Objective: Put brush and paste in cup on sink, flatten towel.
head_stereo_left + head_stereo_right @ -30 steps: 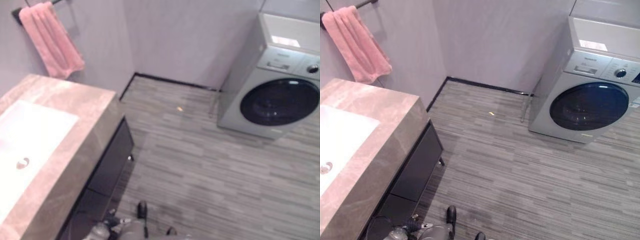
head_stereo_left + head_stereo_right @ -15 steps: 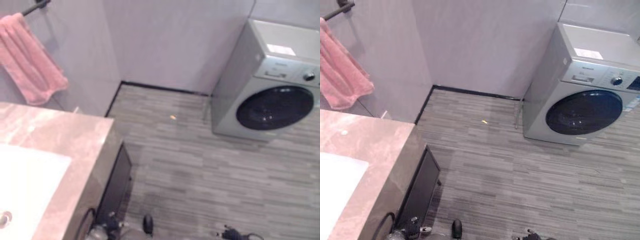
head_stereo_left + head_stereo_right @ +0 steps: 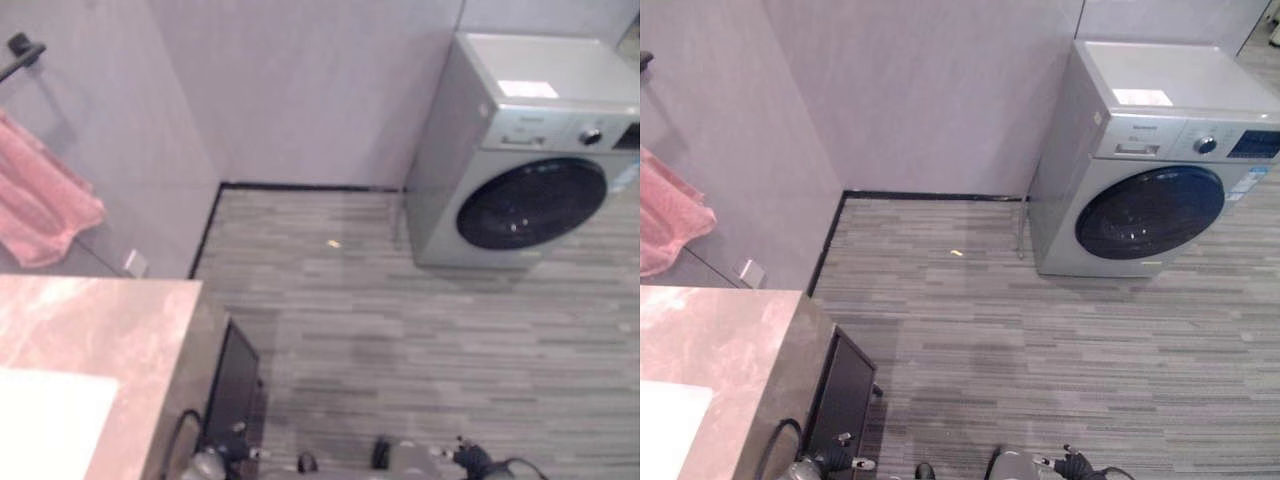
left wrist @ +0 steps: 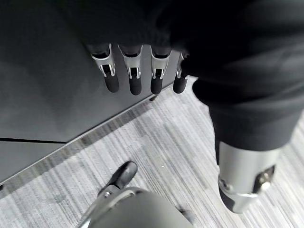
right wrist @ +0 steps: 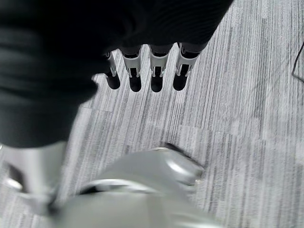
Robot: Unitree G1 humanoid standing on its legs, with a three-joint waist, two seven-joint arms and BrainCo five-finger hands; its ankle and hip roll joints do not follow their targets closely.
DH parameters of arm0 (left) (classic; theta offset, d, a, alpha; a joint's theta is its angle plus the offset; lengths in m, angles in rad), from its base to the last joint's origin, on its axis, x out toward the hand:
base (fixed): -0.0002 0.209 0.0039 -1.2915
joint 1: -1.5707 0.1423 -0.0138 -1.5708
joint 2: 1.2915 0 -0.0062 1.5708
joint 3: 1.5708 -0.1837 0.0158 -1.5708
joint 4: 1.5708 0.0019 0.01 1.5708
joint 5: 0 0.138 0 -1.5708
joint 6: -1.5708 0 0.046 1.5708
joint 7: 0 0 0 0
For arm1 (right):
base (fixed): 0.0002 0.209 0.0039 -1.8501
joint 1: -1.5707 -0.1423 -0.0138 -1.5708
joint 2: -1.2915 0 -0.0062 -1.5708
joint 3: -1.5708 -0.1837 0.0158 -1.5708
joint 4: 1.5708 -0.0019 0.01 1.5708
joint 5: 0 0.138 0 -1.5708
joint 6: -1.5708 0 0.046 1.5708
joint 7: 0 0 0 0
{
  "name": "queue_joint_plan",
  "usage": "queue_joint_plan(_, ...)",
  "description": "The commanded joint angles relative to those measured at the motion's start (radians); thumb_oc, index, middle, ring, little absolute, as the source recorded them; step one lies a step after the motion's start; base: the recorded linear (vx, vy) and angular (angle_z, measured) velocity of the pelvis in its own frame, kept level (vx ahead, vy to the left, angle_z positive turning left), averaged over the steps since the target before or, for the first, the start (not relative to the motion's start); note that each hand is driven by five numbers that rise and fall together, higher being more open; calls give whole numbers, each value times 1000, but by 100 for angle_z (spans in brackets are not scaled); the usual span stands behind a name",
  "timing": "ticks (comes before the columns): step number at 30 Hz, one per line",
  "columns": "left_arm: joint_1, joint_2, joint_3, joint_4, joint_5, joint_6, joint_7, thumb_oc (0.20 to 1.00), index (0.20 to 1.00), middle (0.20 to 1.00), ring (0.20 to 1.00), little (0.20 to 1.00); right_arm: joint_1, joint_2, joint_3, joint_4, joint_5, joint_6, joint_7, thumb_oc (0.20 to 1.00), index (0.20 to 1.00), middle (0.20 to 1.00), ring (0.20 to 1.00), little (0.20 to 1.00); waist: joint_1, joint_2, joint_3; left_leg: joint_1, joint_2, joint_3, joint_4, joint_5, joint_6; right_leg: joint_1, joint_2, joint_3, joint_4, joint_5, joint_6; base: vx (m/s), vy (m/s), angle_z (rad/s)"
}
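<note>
**Nothing started yet: hands idle, head swinging off the sink**

Left eye view: the pink towel (image 3: 40, 205) hangs bunched from its bar (image 3: 22, 52) on the wall, not flattened. A corner of the stone counter (image 3: 120, 330) and a sliver of the white basin (image 3: 50, 420) sit below it. I see no brush, paste or cup on the part of the counter that shows, so as far as I can judge all of the task is left. A washer (image 3: 525, 160) stands across the striped floor (image 3: 400, 340).

Right eye view: the same scene, with the towel (image 3: 670, 225) at the very edge and a wall socket (image 3: 750, 272) just below it.

Left wrist view: the left hand (image 4: 133, 76) hangs with fingers straight and relaxed, holding nothing. Beyond the fingertips is the dark cabinet front (image 4: 52, 104), close but not touched; the towel is nowhere near these fingers.

Right wrist view: the right hand (image 5: 152, 71) hangs likewise, fingers straight and empty, only floor past the tips.

Against the earlier frames: the whole picture has slid, so the camera has turned. The towel and basin now sit further toward the edge and the washer nearer the middle. The things themselves have not moved.
</note>
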Motion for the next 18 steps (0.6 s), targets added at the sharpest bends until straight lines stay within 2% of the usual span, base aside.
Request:
queue_joint_plan(1, 1, 18, 19, 20, 18, -10, 16, 1000, 1000, 1000, 1000, 1000, 2, -28, 11, 22, -29, -5, -8, 1000, 1000, 1000, 1000, 1000, 16, 10, 0, -70, -54, -15, 11, -9, -10, 86, 33, 16, 74, -24, -9, 161, -67, 3)
queue_joint_plan(2, -14, 27, 7, 17, 40, -21, 13, 1000, 1000, 1000, 1000, 1000, -11, -33, 15, -5, -13, -14, -2, 1000, 1000, 1000, 1000, 1000, 12, 11, 7, -54, -49, -11, 11, -18, -26, 54, 95, 102, -219, 58, 5, 205, -75, -14)
queue_joint_plan(3, -12, 29, 7, 16, 47, -24, 13, 1000, 1000, 1000, 1000, 1000, -11, -33, 12, -5, -10, -13, -1, 1000, 1000, 1000, 1000, 1000, 13, 9, 4, -49, -49, -9, 11, -21, -29, 59, 95, 111, -252, 82, 14, 492, -128, -21)
queue_joint_plan(4, -6, 37, 7, 18, 60, -30, 25, 1000, 1000, 1000, 1000, 1000, -20, -33, 7, -16, -2, -15, -1, 1000, 1000, 1000, 1000, 1000, 12, 6, -4, -25, -45, -7, 11, -42, -39, 38, 94, 147, -355, 150, 39, 332, -61, 10)
queue_joint_plan(5, -6, 37, 7, 18, 60, -30, 25, 1000, 1000, 1000, 1000, 1000, -20, -33, 7, -16, -2, -15, -1, 1000, 1000, 1000, 1000, 1000, 12, 6, -5, -25, -45, -6, 11, -42, -39, 38, 94, 147, -356, 150, 39, 796, -211, 25)
queue_joint_plan(6, -7, 44, 2, 37, 75, -25, 29, 1000, 1000, 1000, 1000, 1000, -37, -33, 8, -16, -3, -17, -8, 1000, 1000, 1000, 1000, 1000, -4, 3, -24, 21, -35, -45, 17, -65, -47, 48, 116, 199, -328, 160, 26, 510, -159, 43)
queue_joint_plan(8, -7, 44, 2, 37, 75, -25, 29, 1000, 1000, 1000, 1000, 1000, -37, -33, 9, -16, -3, -17, -8, 1000, 1000, 1000, 1000, 1000, -4, 3, -24, 21, -35, -45, 18, -66, -48, 48, 116, 198, -326, 158, 26, 339, -111, 53)
queue_joint_plan(9, -10, 43, -5, 38, 82, -21, 25, 1000, 1000, 1000, 1000, 1000, -42, -34, 8, -8, -5, -16, -9, 1000, 1000, 1000, 1000, 1000, -5, 6, -30, 33, -25, -58, 33, -61, -57, 54, 129, 211, -308, 144, 16, 435, -177, 59)
queue_joint_plan(12, -17, 34, -21, 35, 84, -20, 31, 1000, 1000, 1000, 1000, 1000, -35, -46, 5, 20, -17, -15, -15, 1000, 1000, 1000, 1000, 1000, -9, 12, -50, 40, 14, -89, 96, -45, -80, 77, 148, 177, -250, 79, -20, 455, -210, 32)
queue_joint_plan(13, -17, 33, -21, 35, 84, -20, 31, 1000, 1000, 1000, 1000, 1000, -35, -46, 5, 20, -17, -15, -15, 1000, 1000, 1000, 1000, 1000, -12, 12, -50, 40, 14, -92, 98, -46, -81, 77, 147, 175, -248, 77, -20, 382, -215, 50)
queue_joint_plan(15, -29, 25, -32, 17, 75, -19, 30, 1000, 1000, 1000, 1000, 1000, -25, -56, 2, 41, -24, -13, -21, 1000, 1000, 1000, 1000, 1000, -12, 13, -56, 39, 35, -106, 142, -37, -97, 87, 155, 142, -193, 22, -42, 337, -191, 56)
queue_joint_plan(16, -29, 25, -32, 17, 75, -19, 30, 1000, 1000, 1000, 1000, 1000, -25, -56, 2, 41, -24, -13, -20, 1000, 1000, 1000, 1000, 1000, -12, 13, -56, 39, 35, -107, 143, -38, -97, 87, 155, 142, -191, 21, -43, 347, -215, 29)
queue_joint_plan(18, -34, 18, -42, 8, 69, -18, 30, 1000, 1000, 1000, 1000, 1000, -20, -59, 11, 55, -37, -8, -24, 1000, 1000, 1000, 1000, 1000, -12, 5, -52, -2, 51, -107, 294, 12, -126, 116, 178, 141, -173, -26, -71, 409, -288, 15)
